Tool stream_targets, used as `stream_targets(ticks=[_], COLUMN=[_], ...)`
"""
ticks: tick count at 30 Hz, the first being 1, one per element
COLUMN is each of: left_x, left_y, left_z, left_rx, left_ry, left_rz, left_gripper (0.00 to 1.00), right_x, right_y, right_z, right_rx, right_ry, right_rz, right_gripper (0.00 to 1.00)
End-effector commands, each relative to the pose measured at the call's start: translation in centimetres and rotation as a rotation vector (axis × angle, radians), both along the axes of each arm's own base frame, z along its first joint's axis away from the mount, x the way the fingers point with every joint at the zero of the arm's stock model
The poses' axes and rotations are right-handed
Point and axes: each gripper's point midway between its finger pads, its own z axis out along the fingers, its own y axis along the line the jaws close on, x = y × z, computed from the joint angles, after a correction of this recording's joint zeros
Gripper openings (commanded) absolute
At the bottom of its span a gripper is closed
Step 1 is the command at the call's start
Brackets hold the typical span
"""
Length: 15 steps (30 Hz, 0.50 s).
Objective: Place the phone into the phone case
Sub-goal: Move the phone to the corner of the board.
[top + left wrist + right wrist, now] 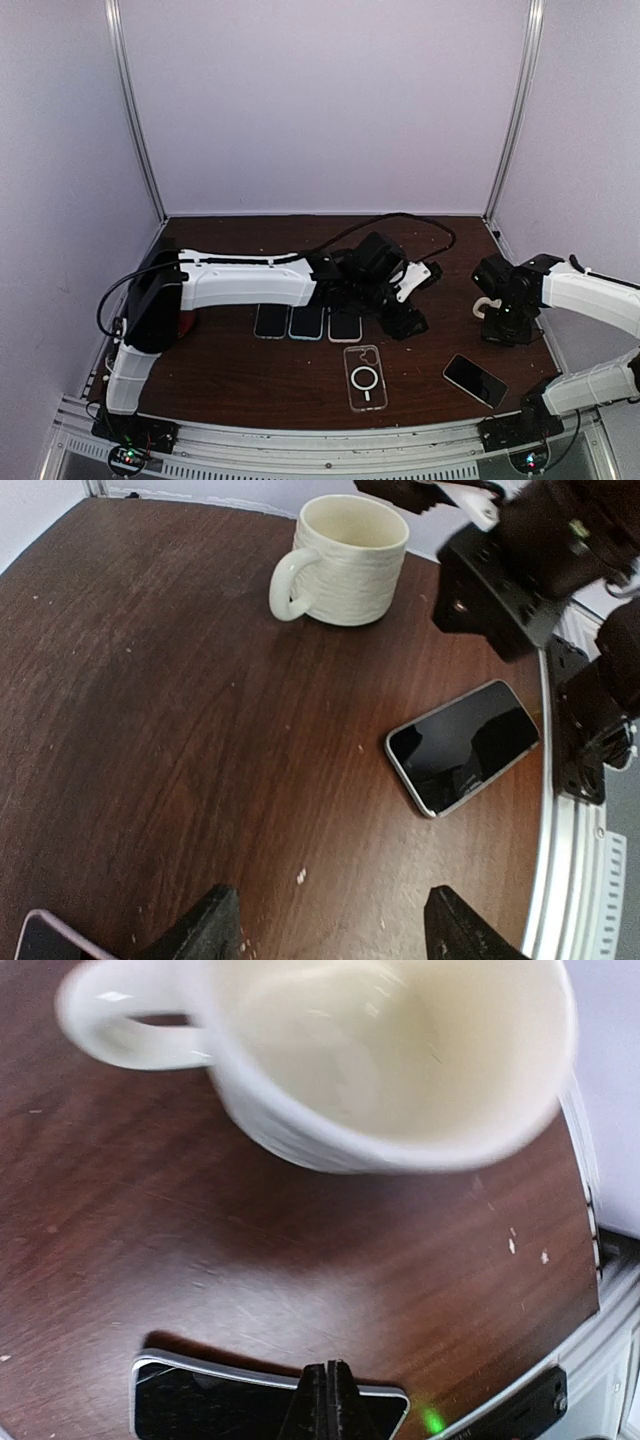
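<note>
Spread closed, empty right claw (pixel 328 1375) just above phone (pixel 220 1410); grip its long edges squarely. Hold parted, seemingly empty left claw (pixel 330 910) clear.

Cream mug (pixel 350 558), black phone (pixel 463 745)

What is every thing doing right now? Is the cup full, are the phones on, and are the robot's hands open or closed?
mug: upright, empty.
lone phone: lying flat, screen dark, not in the case.
phone case: lying flat, empty.
three phones in a row: lying flat, side by side.
left gripper: open, holding nothing.
right gripper: shut, holding nothing.
</note>
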Motion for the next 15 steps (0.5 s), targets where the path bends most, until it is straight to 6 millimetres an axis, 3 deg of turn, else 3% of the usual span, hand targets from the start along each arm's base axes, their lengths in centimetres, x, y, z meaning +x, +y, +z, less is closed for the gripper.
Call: stream_targets(ticks=[1,6,11,15], left_x=[-0.3,-0.4,-0.6,-0.9], left_y=[-2.8,-5.1,-5.0,-5.1], left_z=[-4.3,-6.1,-7.2,-7.3], left_rx=[0.066,0.063,0.063,0.038], left_ry=[-0.019,-0.036,-0.02,0.007], left_rz=[-0.026,-0.013,-0.002,-0.013], left_gripper=[0.65,0.6,0.59,0.59], right_x=[-3.3,-5.5,-7.2,-9.4], right_y=[-2.8,-3.5,-4.1,-3.8], right_z=[-0.6,-1.8,-1.6,-2.7], right_rx=[-0.096,-0.089,-0.107,-0.122], right_ry=[0.051,0.042,0.039,0.092], right_rz=[-0.176,-0.404,-0.608,-0.762], right_gripper=[0.0,0.0,0.0,0.0])
